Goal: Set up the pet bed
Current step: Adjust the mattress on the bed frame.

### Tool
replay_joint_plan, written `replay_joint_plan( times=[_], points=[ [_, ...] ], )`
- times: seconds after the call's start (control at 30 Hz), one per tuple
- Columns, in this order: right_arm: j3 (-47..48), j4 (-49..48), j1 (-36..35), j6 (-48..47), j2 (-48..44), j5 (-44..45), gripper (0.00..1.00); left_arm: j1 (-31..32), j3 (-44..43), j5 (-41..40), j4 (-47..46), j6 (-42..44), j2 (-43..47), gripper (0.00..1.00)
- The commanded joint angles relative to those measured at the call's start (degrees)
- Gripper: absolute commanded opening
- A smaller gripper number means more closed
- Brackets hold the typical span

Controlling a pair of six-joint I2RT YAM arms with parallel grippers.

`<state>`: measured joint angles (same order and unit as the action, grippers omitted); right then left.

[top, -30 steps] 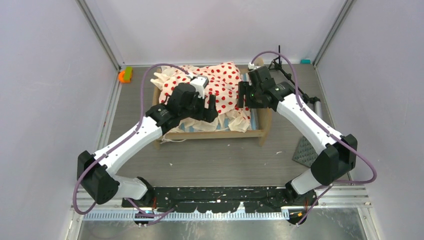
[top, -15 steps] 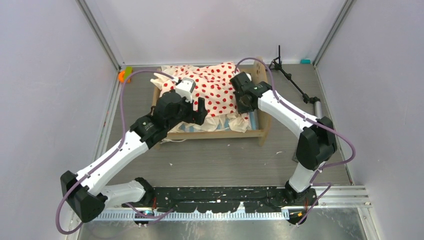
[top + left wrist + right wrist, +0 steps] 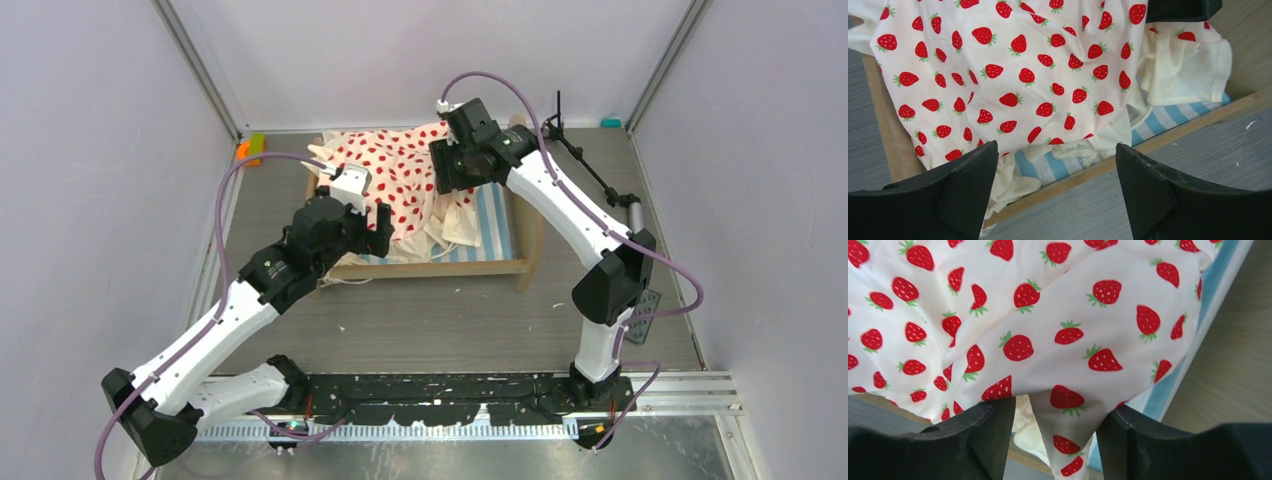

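Top external shows strawberry bedding (image 3: pixel 395 170) on pet bed (image 3: pixel 430 268) dragged left since before, baring striped mattress (image 3: pixel 492 215); left gripper (image 3: pixel 1057 147) released, right gripper (image 3: pixel 1055 412) hold untellable.

Plain pale lilac walls (image 3: pixel 400 60) with aluminium corner posts (image 3: pixel 195 65) box in a grey wood-grain tabletop (image 3: pixel 440 320), evenly lit, black tripod stand (image 3: pixel 590 170) back right, orange-green block (image 3: pixel 249 150) back left.
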<state>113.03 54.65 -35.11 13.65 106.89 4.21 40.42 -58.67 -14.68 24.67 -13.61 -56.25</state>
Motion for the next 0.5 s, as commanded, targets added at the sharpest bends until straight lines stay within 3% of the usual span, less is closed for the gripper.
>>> replay_joint_plan(
  times=[0.0, 0.17, 0.47],
  points=[
    [-2.5, -1.9, 0.2, 0.2, -7.8, 4.5, 0.64, -0.3, -2.9, -1.6, 2.1, 2.0, -1.0, 0.89],
    [-12.0, -3.3, 1.0, 3.5, -20.9, 17.8, 0.66, 1.2, -10.0, 4.9, 2.2, 2.8, -8.8, 0.87],
    [-24.8, -3.7, 2.8, 7.0, -39.9, 24.6, 0.69, 15.1, -22.9, -0.2, 0.2, 3.2, -24.0, 0.86]
  ],
)
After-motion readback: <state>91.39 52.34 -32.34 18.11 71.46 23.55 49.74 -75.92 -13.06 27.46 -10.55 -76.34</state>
